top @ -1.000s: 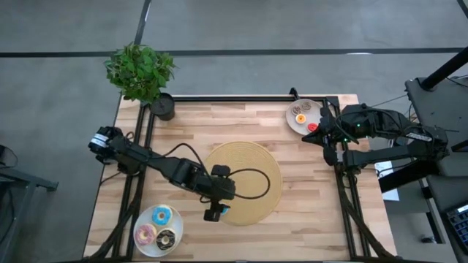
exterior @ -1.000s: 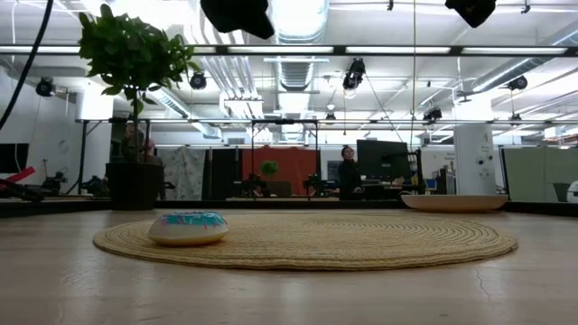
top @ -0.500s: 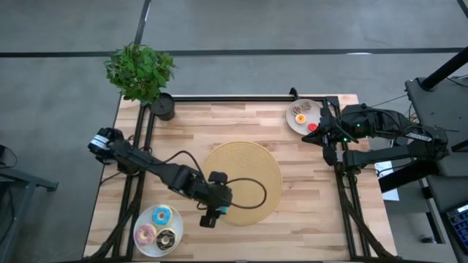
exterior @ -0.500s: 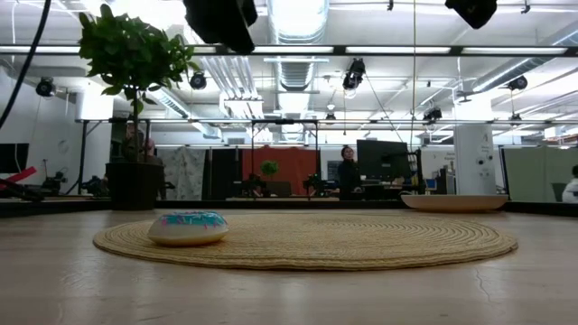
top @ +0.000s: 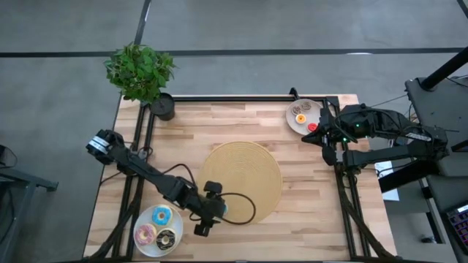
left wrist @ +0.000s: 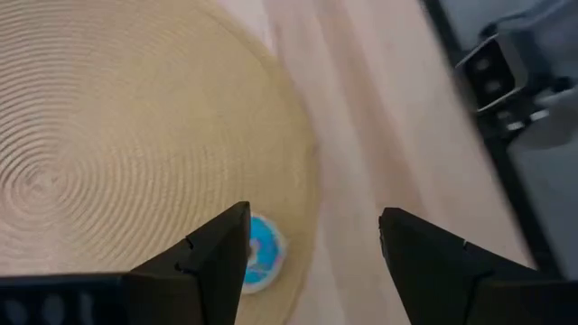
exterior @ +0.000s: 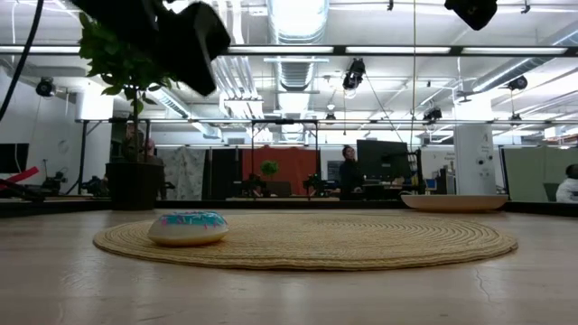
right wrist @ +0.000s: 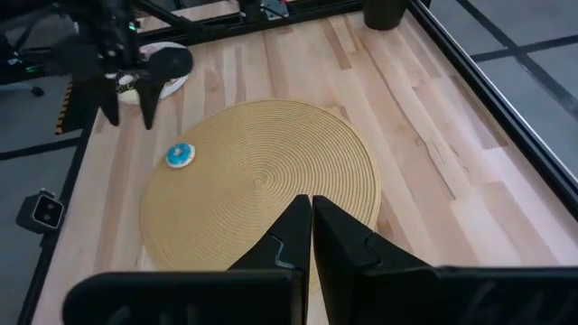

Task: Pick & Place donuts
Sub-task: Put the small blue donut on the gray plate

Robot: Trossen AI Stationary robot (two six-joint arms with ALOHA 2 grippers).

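While the left claw [top: 200, 229] hung half open and empty over the bench [top: 307, 219], just off the mat [top: 245, 179] at its 7 o'clock rim, the blue donut [left wrist: 259, 264] lay on the mat close to that same rim, at about 1 o'clock from the claw and just beside it. In the left wrist view the donut peeped out from behind one dark finger [left wrist: 221, 253], not between the two. Being a flat ring, it had no long axis to line up with. At 9 o'clock from the claw stood the near plate [top: 143, 221], holding three more donuts [top: 161, 215]. The left arm was far the nearer to all of these. The right claw [right wrist: 311, 217] waited pressed shut, holding nothing, at the bench's 2 o'clock corner, beside the far plate [top: 295, 120] of tiny donuts [top: 300, 117].
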